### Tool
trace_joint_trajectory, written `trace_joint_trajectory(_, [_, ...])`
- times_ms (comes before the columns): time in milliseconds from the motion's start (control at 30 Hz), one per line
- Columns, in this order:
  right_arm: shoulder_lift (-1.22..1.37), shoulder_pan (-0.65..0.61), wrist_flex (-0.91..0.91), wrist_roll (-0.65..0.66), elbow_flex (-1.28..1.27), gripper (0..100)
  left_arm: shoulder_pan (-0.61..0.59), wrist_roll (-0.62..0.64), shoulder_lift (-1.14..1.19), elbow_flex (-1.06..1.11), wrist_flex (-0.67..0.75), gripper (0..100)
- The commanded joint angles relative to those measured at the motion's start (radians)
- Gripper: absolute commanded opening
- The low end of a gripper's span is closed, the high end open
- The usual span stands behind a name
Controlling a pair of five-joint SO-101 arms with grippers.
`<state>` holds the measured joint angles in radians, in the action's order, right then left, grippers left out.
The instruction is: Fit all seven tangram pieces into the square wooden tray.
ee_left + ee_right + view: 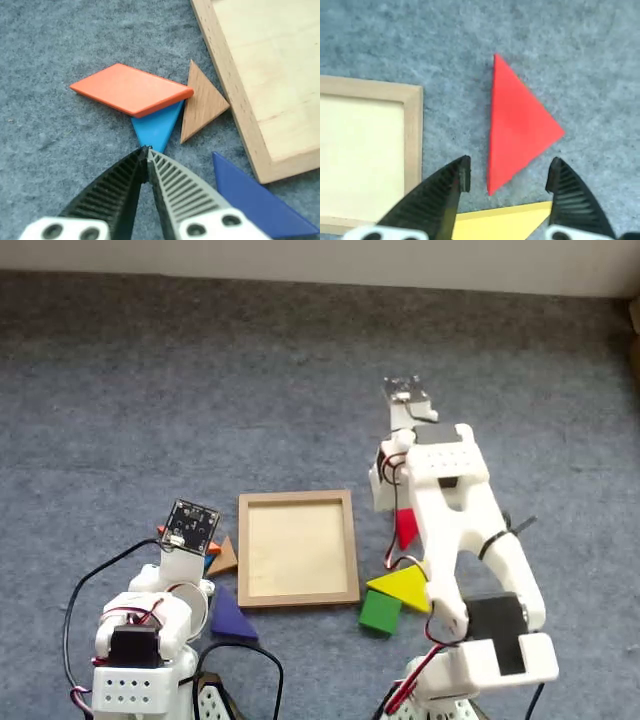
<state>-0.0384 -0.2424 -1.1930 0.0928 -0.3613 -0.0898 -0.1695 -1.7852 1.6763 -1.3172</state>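
Closed jaws at the tip of a blue triangle (157,126) partly under an orange parallelogram (131,90).

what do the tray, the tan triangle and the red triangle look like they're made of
Tray: pale, unfinished-looking wood, with faint grain lines on its rim. Tan triangle: likely bare wood too, same matte tone. Red triangle: flat even colour, no grain visible; probably painted wood, though plastic can't be ruled out.

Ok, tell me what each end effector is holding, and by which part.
Nothing. The left end effector is shut, empty, by the light blue triangle; the right end effector is open over the red triangle.
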Motion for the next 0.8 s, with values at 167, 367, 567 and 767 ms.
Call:
trace_joint_trajectory(167, [-0.105,-0.156,-0.053,-0.063,0.015,23.4,-0.008,-0.008,-0.031,0.021,-0.005,1])
trace_joint_trajectory(367, [-0.050,-0.067,-0.050,-0.012,0.018,25.6,-0.008,-0.008,-0.031,0.021,-0.005,1])
trace_joint_trajectory(567, [0.116,0.007,-0.013,0.015,0.041,35.4,-0.008,-0.008,-0.031,0.021,-0.005,1])
trace_joint_trajectory(767, [0.249,0.030,0.007,0.097,0.107,35.4,-0.008,-0.008,-0.031,0.021,-0.005,1])
